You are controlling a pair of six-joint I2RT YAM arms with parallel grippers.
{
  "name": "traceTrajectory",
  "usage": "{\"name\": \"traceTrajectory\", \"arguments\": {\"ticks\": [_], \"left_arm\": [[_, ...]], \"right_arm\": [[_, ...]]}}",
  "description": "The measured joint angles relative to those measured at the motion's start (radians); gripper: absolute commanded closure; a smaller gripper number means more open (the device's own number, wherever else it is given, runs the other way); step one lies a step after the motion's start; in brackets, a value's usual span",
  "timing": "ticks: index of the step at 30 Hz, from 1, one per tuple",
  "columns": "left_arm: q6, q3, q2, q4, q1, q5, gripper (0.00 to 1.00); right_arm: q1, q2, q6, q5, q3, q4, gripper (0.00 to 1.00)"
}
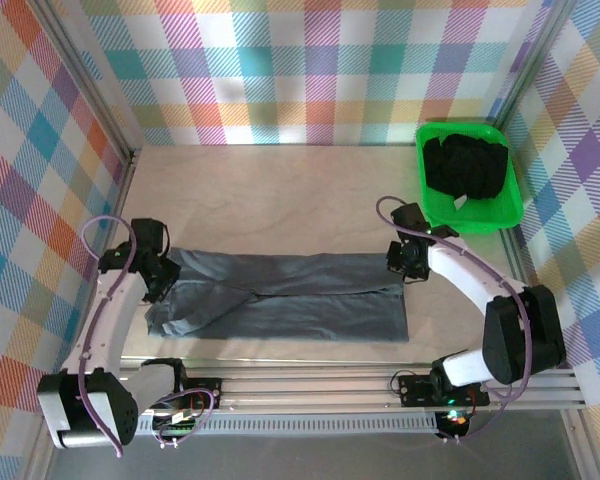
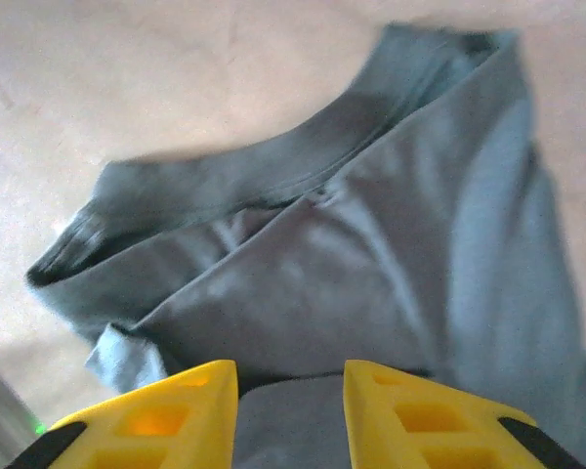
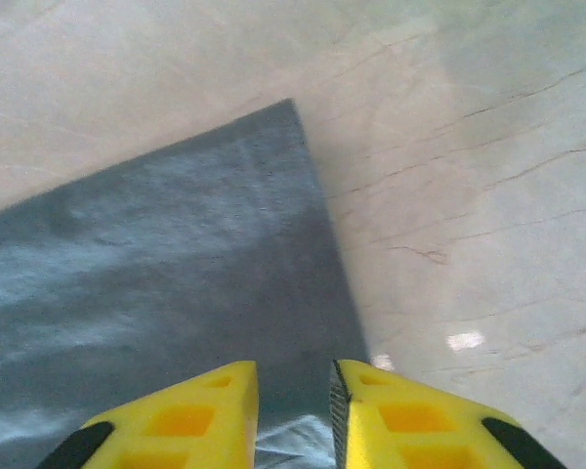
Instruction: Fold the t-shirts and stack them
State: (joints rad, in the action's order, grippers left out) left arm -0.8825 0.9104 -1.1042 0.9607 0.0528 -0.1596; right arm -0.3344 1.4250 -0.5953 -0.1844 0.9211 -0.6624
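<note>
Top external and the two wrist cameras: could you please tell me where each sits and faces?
Top external: above, behind the arms, looking down on the table; left pincer and right pincer show.
Left wrist: on the left arm, facing down at the grey t-shirt's rumpled end; yellow fingers show.
Right wrist: on the right arm, facing down at the shirt's corner; yellow fingers.
Both wrist views share the grey t-shirt.

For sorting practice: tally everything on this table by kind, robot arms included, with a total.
Grey t-shirt: 1
Green bin: 1
Heap of black cloth in the bin: 1
Robot arms: 2 (left arm, right arm)
Total: 5
</note>
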Motion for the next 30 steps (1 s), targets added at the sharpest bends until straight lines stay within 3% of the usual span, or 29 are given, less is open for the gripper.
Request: {"name": "traceTrajectory", "arguments": {"ticks": [8, 13, 16, 22, 26, 30], "left_arm": [[0.019, 0.090, -0.301, -0.158, 0.064, 0.067, 0.69], [0.054, 0.137, -0.516, -0.234, 0.115, 0.135, 0.70], [0.080, 0.174, -0.590, -0.270, 0.136, 0.154, 0.68], [0.121, 0.208, -0.621, -0.320, 0.167, 0.170, 0.65], [0.126, 0.206, -0.594, -0.343, 0.173, 0.179, 0.51], [0.148, 0.200, -0.525, -0.383, 0.174, 0.229, 0.53]], "right_arm": [[-0.007, 0.121, -0.057, 0.092, -0.023, 0.027, 0.89], [-0.006, 0.119, -0.077, 0.087, -0.102, 0.011, 1.00], [-0.006, 0.117, -0.077, 0.071, -0.102, 0.007, 1.00], [-0.006, 0.118, -0.069, 0.043, -0.073, -0.048, 1.00], [-0.006, 0.130, -0.049, 0.026, 0.005, -0.090, 0.97], [-0.006, 0.139, -0.032, 0.026, 0.051, -0.092, 0.91]]}}
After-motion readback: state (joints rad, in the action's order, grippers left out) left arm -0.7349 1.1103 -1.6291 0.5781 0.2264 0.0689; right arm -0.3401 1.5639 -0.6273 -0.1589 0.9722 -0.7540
